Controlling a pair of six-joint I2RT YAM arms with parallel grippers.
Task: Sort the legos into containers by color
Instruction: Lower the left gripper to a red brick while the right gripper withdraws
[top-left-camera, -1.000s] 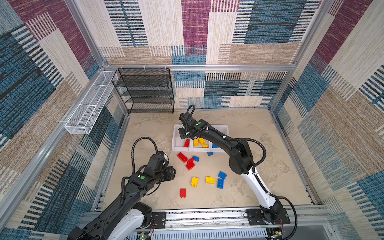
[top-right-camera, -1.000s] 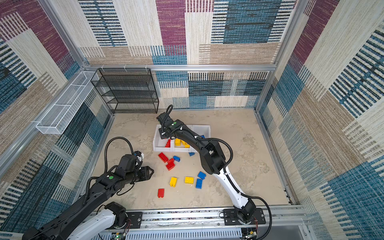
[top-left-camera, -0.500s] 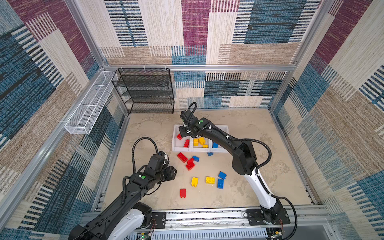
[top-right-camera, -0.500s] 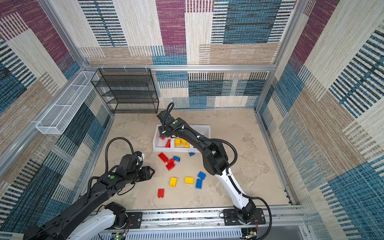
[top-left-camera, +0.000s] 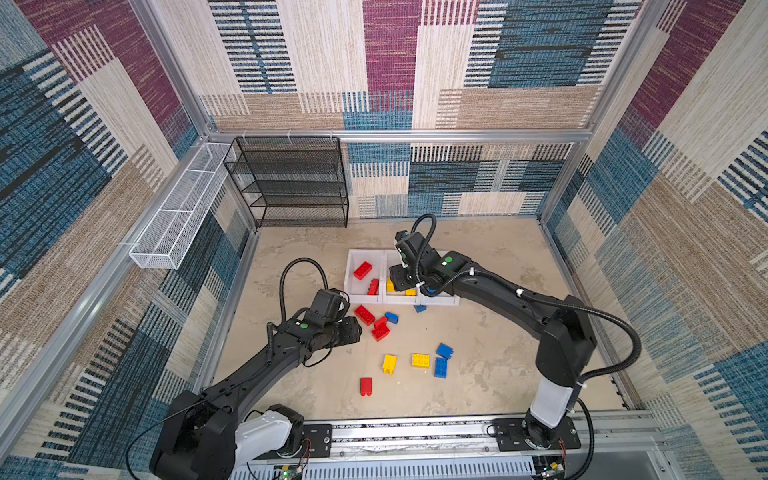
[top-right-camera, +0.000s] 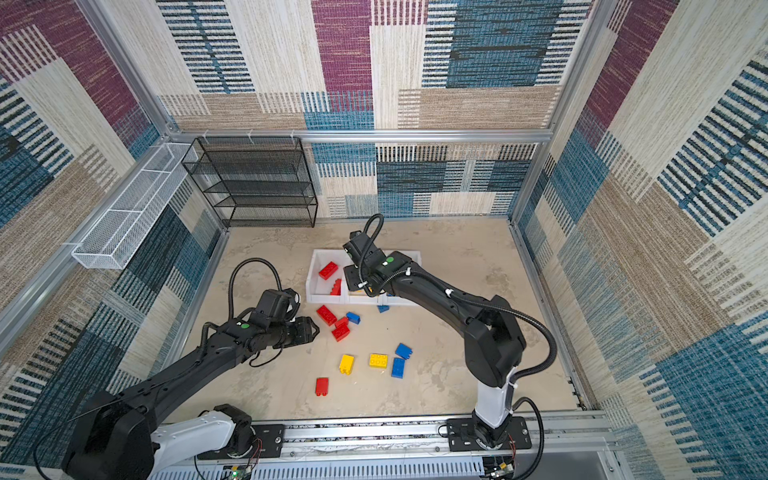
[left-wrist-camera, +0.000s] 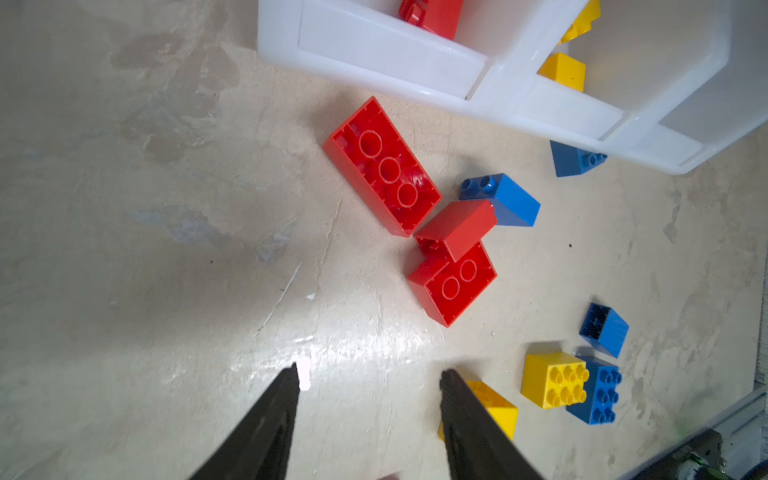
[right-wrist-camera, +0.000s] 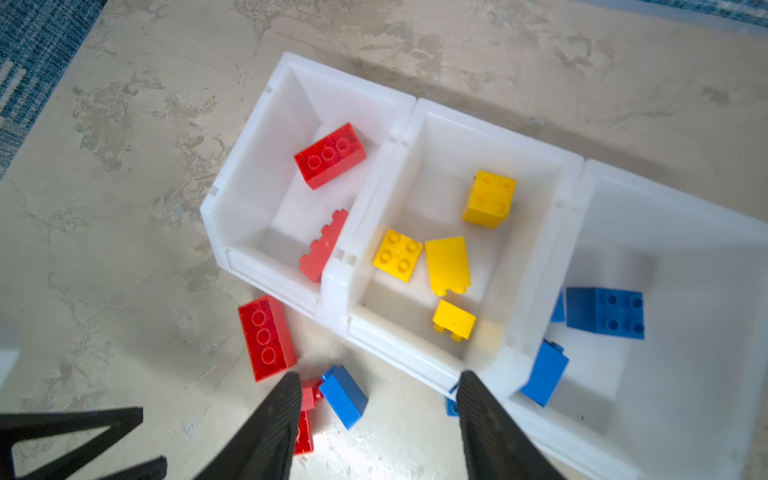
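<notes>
Jaws apart and empty, the left tool (left-wrist-camera: 370, 370) may topple the slanted red plastic brick (left-wrist-camera: 457, 227) just ahead by closing off-centre.

Glossy plastic legos (left-wrist-camera: 384, 168), smooth white plastic containers (left-wrist-camera: 386, 54), matt mottled floor (left-wrist-camera: 166, 249).

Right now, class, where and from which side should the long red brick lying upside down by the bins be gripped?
I'd take the long red brick across its two long walls, mid-length, from straight above. It lies flat, hollow side up, with both long sides clear; a tilted red brick crowds one short end, the white bin the other.
</notes>
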